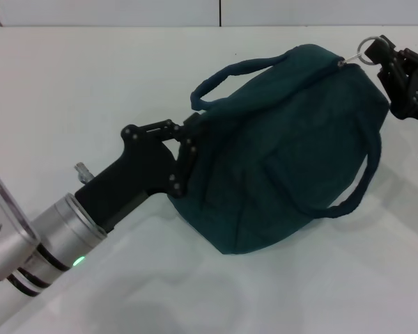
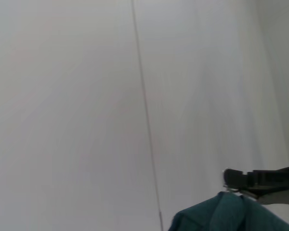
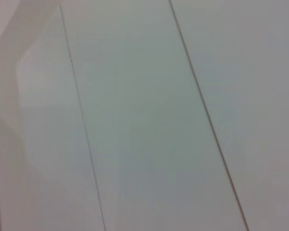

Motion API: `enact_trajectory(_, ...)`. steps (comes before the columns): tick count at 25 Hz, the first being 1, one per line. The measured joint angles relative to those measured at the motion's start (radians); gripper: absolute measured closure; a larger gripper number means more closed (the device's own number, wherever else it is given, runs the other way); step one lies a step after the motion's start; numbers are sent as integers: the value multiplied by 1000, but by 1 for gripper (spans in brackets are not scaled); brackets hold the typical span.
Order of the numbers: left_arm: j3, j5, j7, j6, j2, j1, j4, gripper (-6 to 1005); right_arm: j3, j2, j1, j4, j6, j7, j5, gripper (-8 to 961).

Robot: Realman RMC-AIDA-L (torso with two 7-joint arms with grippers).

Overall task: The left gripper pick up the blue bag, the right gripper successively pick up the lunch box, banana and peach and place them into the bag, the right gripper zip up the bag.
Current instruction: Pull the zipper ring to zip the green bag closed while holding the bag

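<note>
The left claw is clamping tight on the blue bag above the table, while the right claw is pinching the zipper ring at the bag's far end.

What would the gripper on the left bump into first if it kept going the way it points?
Nothing new: the left gripper already touches the blue bag, clamped on its near end. Pushing on, it would likely just press deeper into the fabric.

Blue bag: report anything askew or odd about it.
The blue bag hangs tilted, stretched between the left pincer clamped on one end and the right pincer at the zipper ring. No spill or damage shows.
</note>
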State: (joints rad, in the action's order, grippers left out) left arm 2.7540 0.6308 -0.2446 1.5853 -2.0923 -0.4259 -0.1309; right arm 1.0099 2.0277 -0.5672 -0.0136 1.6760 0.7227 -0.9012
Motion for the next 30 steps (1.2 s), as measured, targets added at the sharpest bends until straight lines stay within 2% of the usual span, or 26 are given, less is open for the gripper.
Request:
enact_trajectory(15,-3,24,-20,-10,2,-12,30,897,-11,0,32,5,-21,65,22,934)
enact_trajectory(20,-3,29,-12,-5,-4,8,5,888,-15,0,34,7,-24,92,23,935)
enact_trajectory(23,-4,29,-80,8,2,18,-26,883,-15,0,35,6,-24,92,23,933)
enact_trajectory(26,-4,30,-234,57,10,-6,-2,780,-13,0,36,1,-25,93,22,930)
enact_trajectory(30,-4,32,-428,159,15,-71,99,617,-10,0,36,2,-31,92,20,931)
